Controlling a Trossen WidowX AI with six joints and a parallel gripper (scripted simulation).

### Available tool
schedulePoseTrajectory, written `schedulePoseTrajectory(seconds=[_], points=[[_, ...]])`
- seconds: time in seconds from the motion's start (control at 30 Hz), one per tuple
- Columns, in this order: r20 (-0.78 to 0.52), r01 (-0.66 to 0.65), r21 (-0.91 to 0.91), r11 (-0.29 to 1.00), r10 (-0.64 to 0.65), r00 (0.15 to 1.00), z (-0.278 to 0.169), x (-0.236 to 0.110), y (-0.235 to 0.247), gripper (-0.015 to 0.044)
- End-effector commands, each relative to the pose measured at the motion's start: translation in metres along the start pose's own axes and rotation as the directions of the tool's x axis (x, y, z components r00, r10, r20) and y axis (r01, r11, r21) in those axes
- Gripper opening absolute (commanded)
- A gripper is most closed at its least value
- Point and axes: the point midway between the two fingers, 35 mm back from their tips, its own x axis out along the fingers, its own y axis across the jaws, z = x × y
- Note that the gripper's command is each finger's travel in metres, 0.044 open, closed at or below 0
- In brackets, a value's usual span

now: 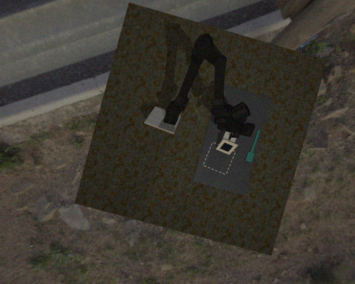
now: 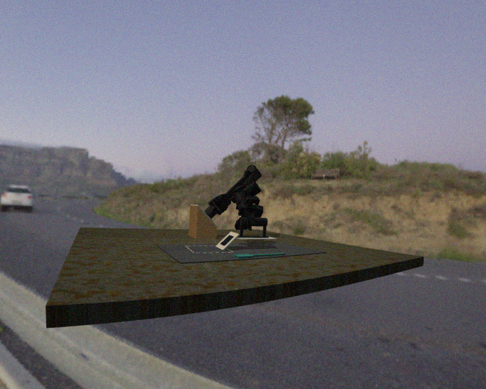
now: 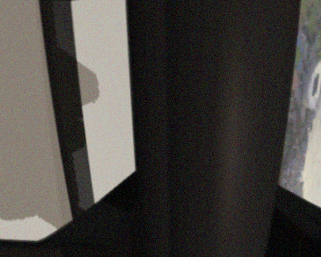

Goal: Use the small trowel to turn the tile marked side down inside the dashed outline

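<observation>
The tile (image 1: 226, 147) (image 2: 227, 241), cream with a dark square mark, is tilted up on one edge at the near corner of the dashed outline (image 1: 214, 170), with its marked side still showing from above. My gripper (image 1: 233, 131) (image 2: 251, 230) is low over the grey mat (image 1: 223, 183) (image 2: 184, 253), just behind the tile. It is shut on the small trowel's dark handle (image 3: 211, 127). The trowel's white blade (image 1: 228, 136) (image 2: 255, 238) (image 3: 104, 99) is held level above the mat with its front edge under the tile's raised side.
A green trowel-shaped tool (image 1: 253, 146) (image 2: 260, 254) lies on the mat to the right of the tile. The arm's base block (image 1: 159, 120) (image 2: 200, 225) stands on the brown table (image 1: 140, 183) to the left of the mat. The table's edges drop off all round.
</observation>
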Motion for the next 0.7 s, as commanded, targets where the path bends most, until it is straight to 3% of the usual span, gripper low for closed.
schedulePoseTrajectory(seconds=[0.0, 0.67], points=[[0.0, 0.018, -0.007, 1.0, -0.018, 1.0, -0.009, -0.004, -0.01, 0.0], [-0.002, 0.018, -0.008, 1.0, -0.018, 1.0, -0.054, -0.004, -0.01, 0.0]])
